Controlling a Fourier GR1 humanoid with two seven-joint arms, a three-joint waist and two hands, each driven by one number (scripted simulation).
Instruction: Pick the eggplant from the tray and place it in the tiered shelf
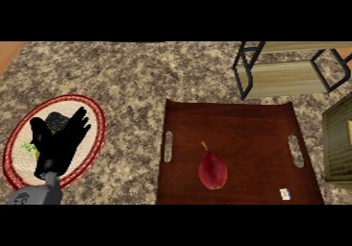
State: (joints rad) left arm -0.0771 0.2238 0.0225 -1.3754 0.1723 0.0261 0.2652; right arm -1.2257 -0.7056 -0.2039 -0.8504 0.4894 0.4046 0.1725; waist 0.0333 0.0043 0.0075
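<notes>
Eggplant (212, 170) lies untouched on the brown tray (235, 122), toward its near middle; the tiered shelf (289, 77) stands beyond the tray, far right; at near left the left hand (59, 141) hovers over a red-rimmed plate (94, 108), fingers straight and spread, holding nothing.

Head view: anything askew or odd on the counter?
Nothing stands out. The eggplant lies flat in the tray, the tiered shelf stands upright behind it, and the left hand rests open over the plate. No spills.
</notes>
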